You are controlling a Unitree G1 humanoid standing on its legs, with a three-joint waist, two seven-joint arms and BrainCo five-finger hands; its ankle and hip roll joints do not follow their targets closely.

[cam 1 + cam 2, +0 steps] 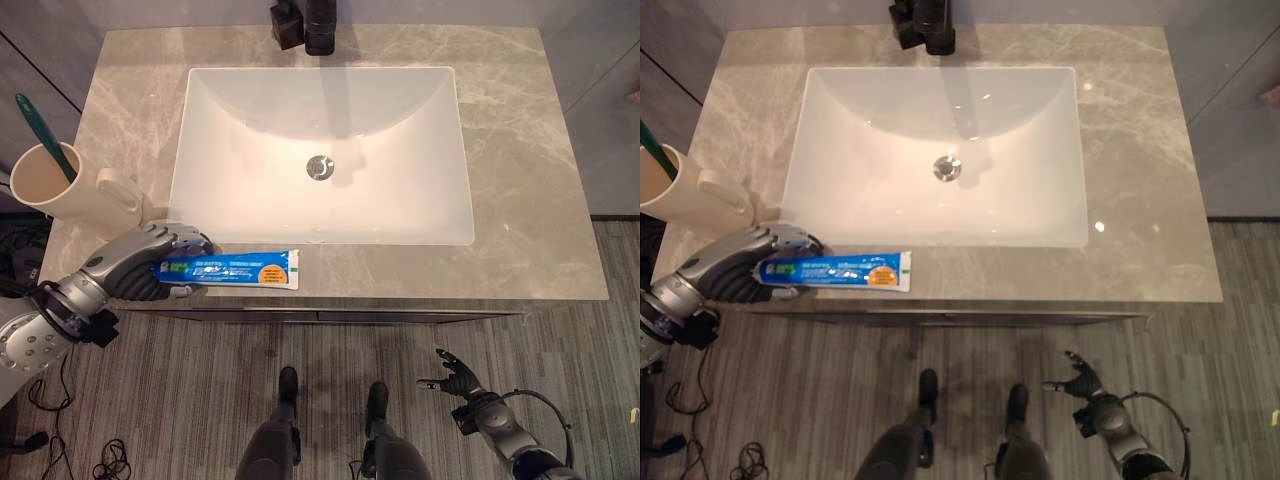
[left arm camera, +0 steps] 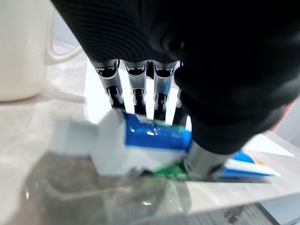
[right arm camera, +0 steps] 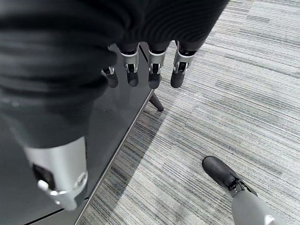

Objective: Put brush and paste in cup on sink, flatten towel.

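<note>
Grey marble countertop (image 1: pixel 520 200) surrounds a white sink (image 1: pixel 250 130). At its front edge the left hand (image 1: pixel 150 262) curls round the cap end of the toothpaste tube (image 1: pixel 240 269); the cup (image 1: pixel 55 185) with the toothbrush (image 1: pixel 45 135) stands just behind it. Light, soft, squashable: best gripped near the stiff cap. Right hand (image 1: pixel 455 378) hangs relaxed, fingers apart.

Right hand (image 3: pixel 140 70), fingers relaxed, above striped grey floor (image 3: pixel 234 93) beside dark cabinet front (image 3: pixel 108 122).
</note>
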